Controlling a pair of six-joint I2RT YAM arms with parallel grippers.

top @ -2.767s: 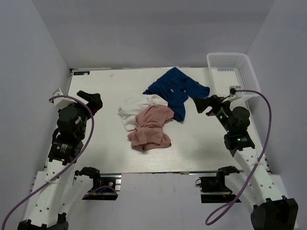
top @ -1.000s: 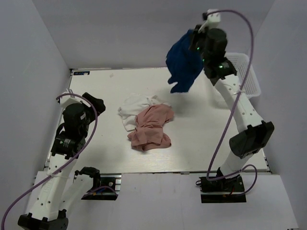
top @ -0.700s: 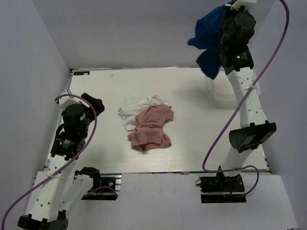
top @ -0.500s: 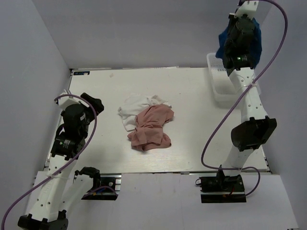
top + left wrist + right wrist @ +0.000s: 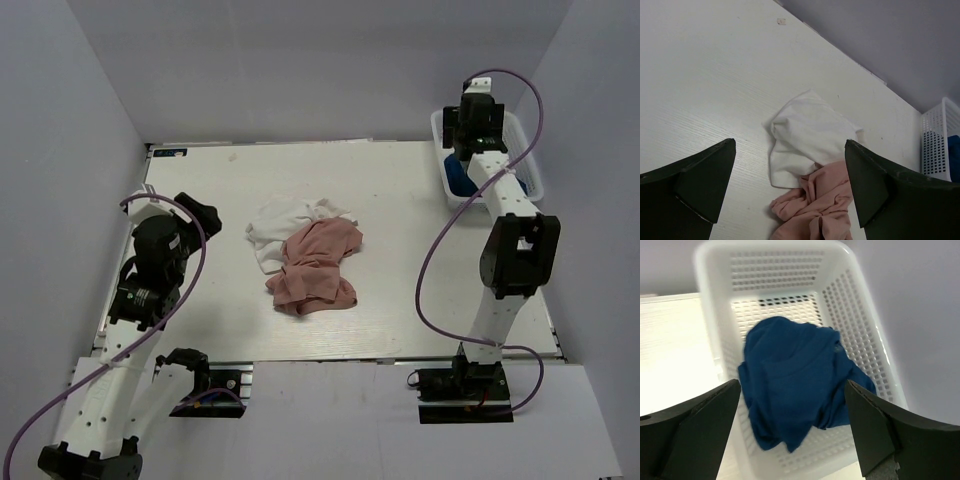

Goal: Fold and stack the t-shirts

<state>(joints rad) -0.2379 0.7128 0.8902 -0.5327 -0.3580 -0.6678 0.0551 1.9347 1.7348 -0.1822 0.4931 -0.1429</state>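
Observation:
A crumpled white t-shirt [image 5: 283, 222] lies mid-table with a bunched dusty pink t-shirt [image 5: 316, 266] overlapping its near right side. The navy t-shirt [image 5: 795, 390] lies heaped inside the white lattice basket [image 5: 855, 305] at the far right. My right gripper [image 5: 792, 387] hangs open above it, holding nothing; from above it [image 5: 467, 140] sits over the basket [image 5: 525, 165]. My left gripper [image 5: 790, 160] is open over the table's left side, left of the white shirt [image 5: 807, 132] and pink shirt [image 5: 822, 207], apart from both.
The basket [image 5: 935, 140] stands at the table's far right corner against the grey side wall. Bare white tabletop [image 5: 420, 270] lies between the shirt pile and the basket. Grey walls enclose the table on three sides.
My right gripper carried the navy shirt high over the table's far right, came down over the basket, opened and dropped it inside. The left arm and the other two shirts stayed put.

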